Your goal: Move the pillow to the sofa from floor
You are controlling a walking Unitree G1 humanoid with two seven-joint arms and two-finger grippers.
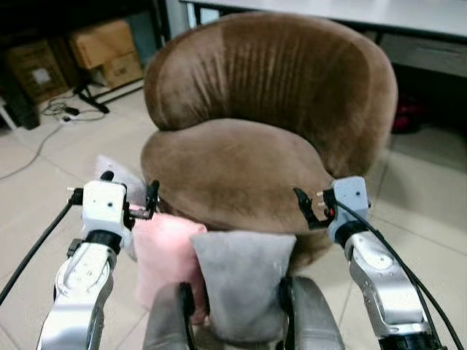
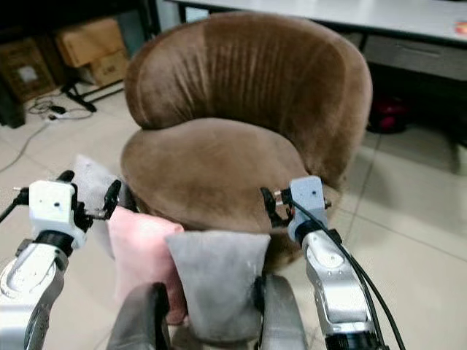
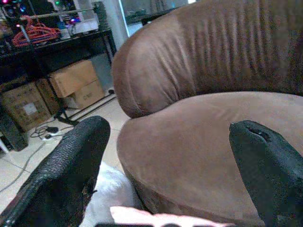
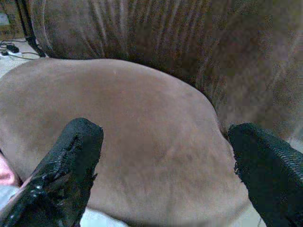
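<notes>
Grey pillow [image 1: 243,281]: soft, matte, roughly square, standing upright on the floor against the front base of the brown velvet round sofa [image 1: 248,171]. Pink pillow [image 1: 164,255] touching its left side; white pillow [image 1: 120,175] behind that. Left gripper [image 1: 130,197] spread wide, holding nothing, above the pink pillow. Right gripper [image 1: 312,206] likewise spread, at the seat's front-right edge. Tiled floor [image 1: 430,211] bare to the sofa's right; cardboard boxes [image 1: 106,51] far left.

The round plush velvet sofa [image 1: 270,124] is brown, its backrest two-toned — a lighter band on the left. A soft square grey pillow [image 1: 241,281] leans beside a pale pink fabric pillow [image 1: 162,251] and a white-grey one [image 1: 120,175] — on beige tiled floor [image 1: 44,211].
</notes>
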